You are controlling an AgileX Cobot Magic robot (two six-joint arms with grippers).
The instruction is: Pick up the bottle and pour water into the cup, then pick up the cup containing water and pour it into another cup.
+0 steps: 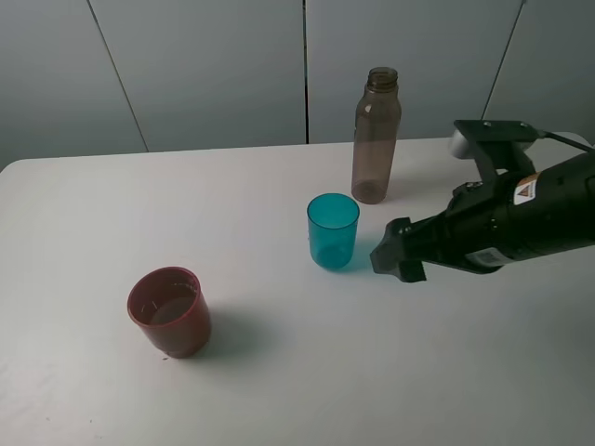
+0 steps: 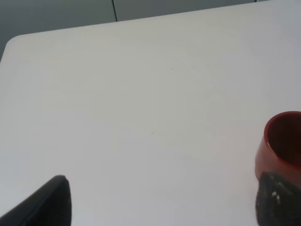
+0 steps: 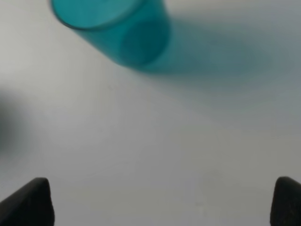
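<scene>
Soft even light; blurry right-wrist view

White table (image 1: 307,381) (grey panelled wall (image 1: 204,65))

Here's the bulky matte-black right arm (image 1: 521,223) wearing a small yellow-and-white warning sticker (image 1: 526,190), a grey wrist camera block (image 1: 493,137) mounted on top.

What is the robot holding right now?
Nothing. The right end effector is open beside the teal cup, not touching it. The left end effector is open and empty too.
</scene>
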